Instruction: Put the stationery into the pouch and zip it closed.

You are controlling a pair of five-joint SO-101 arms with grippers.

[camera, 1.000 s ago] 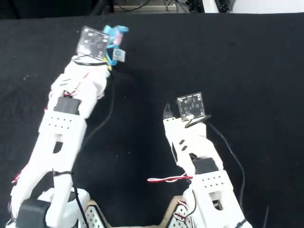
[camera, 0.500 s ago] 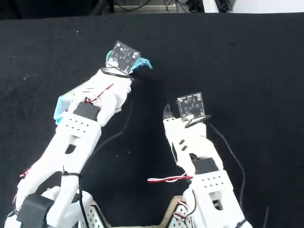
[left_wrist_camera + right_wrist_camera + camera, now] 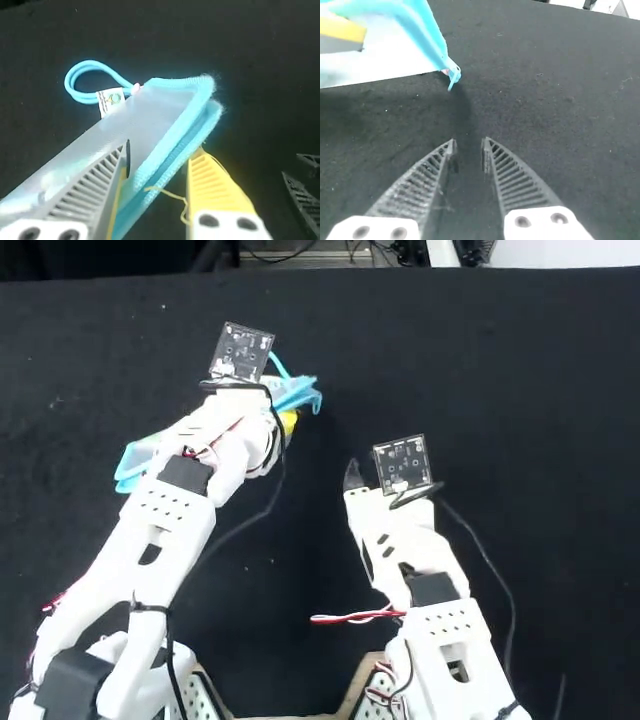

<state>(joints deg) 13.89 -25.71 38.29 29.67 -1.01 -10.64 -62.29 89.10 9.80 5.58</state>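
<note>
- Part open at the pouch's blue zip edge, the left gripper (image 3: 161, 150) has one finger on each side. It looks lifted off the table (image 3: 520, 360), left of middle and toward the far edge.
- I'd guess closing there would keep the zip edge up where the other arm can reach it.
- The right gripper (image 3: 467, 150) sits low near the table's middle, fingers slightly parted and empty, aimed at the pouch's corner.
- Through the pouch's clear side I can make out nothing inside, and I cannot tell whether the zip is shut.
- A blue loop (image 3: 85, 82) and a small tag (image 3: 111, 100) hang off its end.
</note>
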